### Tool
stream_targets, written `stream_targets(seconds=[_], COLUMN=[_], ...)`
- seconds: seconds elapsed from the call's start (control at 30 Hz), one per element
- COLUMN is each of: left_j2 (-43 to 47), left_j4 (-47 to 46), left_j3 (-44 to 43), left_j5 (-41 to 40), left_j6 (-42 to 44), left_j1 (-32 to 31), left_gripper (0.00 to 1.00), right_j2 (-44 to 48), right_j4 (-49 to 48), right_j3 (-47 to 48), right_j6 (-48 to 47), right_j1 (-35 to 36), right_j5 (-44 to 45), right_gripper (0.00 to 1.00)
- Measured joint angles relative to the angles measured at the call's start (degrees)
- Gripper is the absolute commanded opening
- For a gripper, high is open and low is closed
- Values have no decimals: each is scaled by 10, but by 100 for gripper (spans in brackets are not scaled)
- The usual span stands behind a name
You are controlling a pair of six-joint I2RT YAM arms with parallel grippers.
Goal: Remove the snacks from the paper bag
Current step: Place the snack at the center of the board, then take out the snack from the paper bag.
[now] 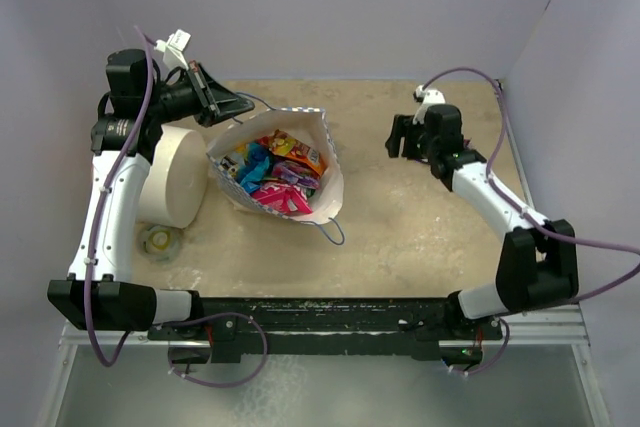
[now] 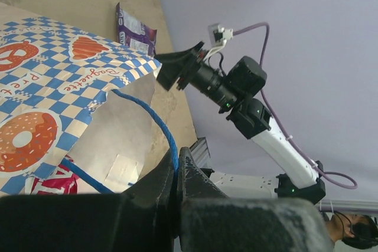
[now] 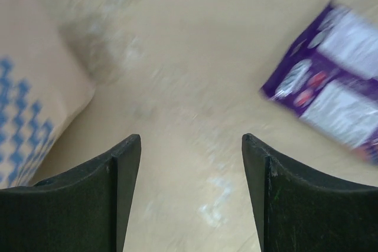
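One purple packet [image 3: 331, 95] lies out on the table [image 3: 195, 75], near the right gripper [image 3: 192, 146], whose fingers stand wide and empty. The left gripper [image 2: 176, 166] pinches the blue cord handle [image 2: 150, 116] of the paper bag [image 2: 53, 81]. Many snacks [image 1: 280, 172] lie inside, yet to be removed.

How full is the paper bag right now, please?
Well filled: the top view shows many colourful snacks inside the open paper bag. One purple packet lies outside on the table.

I saw the paper bag [image 2: 53, 87] checked blue and white with orange marks, its cord handle [image 2: 155, 119] blue. The snacks [image 1: 275, 172] showed red, magenta, blue and orange; one purple packet [image 3: 331, 81] had white panels.
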State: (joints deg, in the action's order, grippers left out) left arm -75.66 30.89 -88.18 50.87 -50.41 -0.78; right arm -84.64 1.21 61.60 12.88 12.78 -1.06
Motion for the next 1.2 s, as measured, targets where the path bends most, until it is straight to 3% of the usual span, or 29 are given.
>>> stream_targets(seconds=[0.13, 0.23, 0.43, 0.67, 0.93, 1.2], left_j2=[4, 5, 6, 6, 6, 16], left_j4=[0, 0, 0, -4, -11, -17], left_j3=[8, 10, 10, 10, 10, 14], left_j5=[6, 10, 19, 28, 28, 27], left_j6=[0, -1, -5, -11, -22, -31], left_j1=[0, 0, 0, 0, 0, 0], left_gripper=[0, 0, 0, 0, 0, 0], right_j2=[44, 57, 109, 190, 58, -110], right_j4=[-10, -7, 14, -37, -53, -28], right_j3=[-82, -85, 3, 40, 96, 165], right_j6=[23, 29, -5, -77, -137, -234], right_j1=[38, 90, 160, 244, 360, 398], right_j5=[-71, -107, -136, -152, -116, 92], right_gripper=[71, 70, 61, 59, 58, 58])
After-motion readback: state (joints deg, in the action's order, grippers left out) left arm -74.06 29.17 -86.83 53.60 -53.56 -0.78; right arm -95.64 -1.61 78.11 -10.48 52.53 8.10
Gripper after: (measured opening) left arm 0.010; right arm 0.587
